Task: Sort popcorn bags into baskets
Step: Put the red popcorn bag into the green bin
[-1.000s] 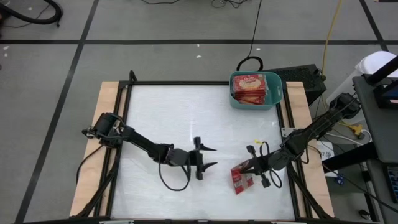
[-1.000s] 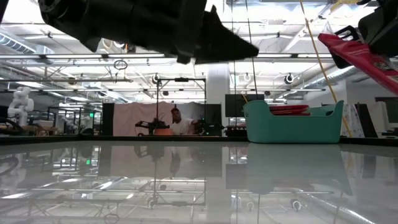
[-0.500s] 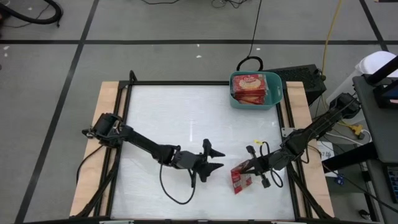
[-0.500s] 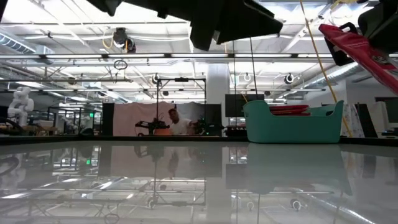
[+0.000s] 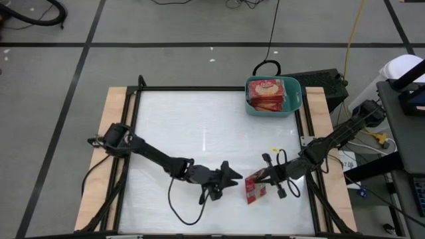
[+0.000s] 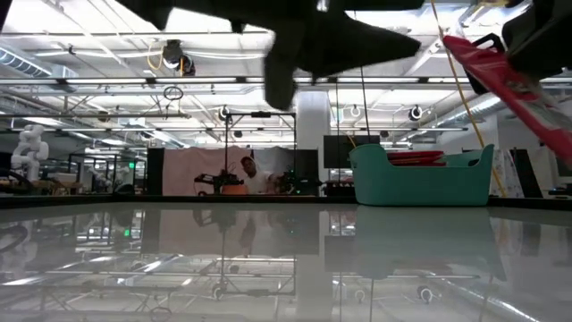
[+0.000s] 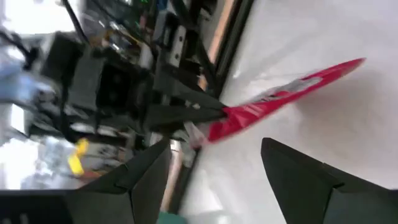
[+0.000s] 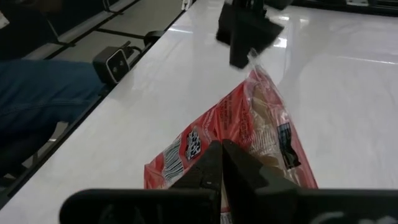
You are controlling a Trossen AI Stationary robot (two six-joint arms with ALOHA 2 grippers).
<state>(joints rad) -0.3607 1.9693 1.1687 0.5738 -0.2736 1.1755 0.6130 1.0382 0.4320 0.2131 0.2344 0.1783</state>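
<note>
The right gripper [image 5: 267,176] is clamped on one edge of a red popcorn bag [image 5: 254,190], its fingers [image 8: 214,168] pressed together on the packet, which hangs tilted from it above the white surface [image 5: 199,126]. The left gripper [image 5: 231,178], fingers spread apart and holding nothing, sits just beside that bag on the side away from the right gripper, its tips pointing at the packet without touching it. Well beyond the right gripper, at the far corner of the surface, the teal basket [image 5: 293,99] holds more red popcorn bags.
</note>
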